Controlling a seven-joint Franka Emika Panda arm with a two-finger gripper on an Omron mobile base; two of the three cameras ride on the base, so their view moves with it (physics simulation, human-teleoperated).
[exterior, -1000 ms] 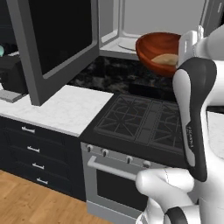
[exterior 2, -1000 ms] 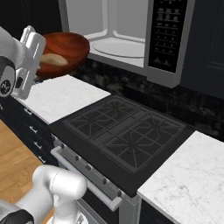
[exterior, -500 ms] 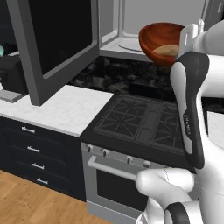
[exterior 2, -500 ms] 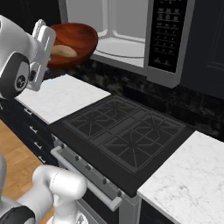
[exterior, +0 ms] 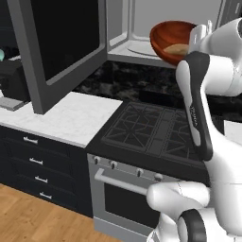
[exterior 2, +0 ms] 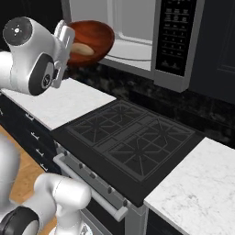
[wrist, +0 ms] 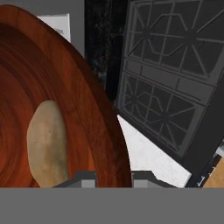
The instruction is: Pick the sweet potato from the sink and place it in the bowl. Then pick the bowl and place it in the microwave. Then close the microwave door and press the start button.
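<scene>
The reddish-brown bowl (exterior: 168, 34) hangs tilted in the air just in front of the open microwave (exterior: 142, 21), level with its floor. The tan sweet potato (exterior: 176, 49) lies inside the bowl. My gripper (exterior: 196, 40) is shut on the bowl's near rim. In the right base view the bowl (exterior 2: 94, 34) with the sweet potato (exterior 2: 82, 49) sits in front of the left part of the microwave (exterior 2: 137, 27) cavity, with the gripper (exterior 2: 66, 41) at its rim. The hand view shows the bowl (wrist: 74, 100), the sweet potato (wrist: 46, 140) and the gripper (wrist: 113, 177) straddling the rim. The microwave door (exterior: 61, 42) stands swung wide open to the left. The sink is out of view.
A black stove (exterior: 156, 132) with cast grates lies below the microwave. White marble counter (exterior: 71, 118) runs to its left over dark drawers, and another counter (exterior 2: 197, 188) lies to its right. The microwave's control panel (exterior 2: 176, 36) borders the cavity on the right.
The arm has lifted the bowl with the sweet potato higher and carried it closer to the microwave opening. The grip has stayed the same.
</scene>
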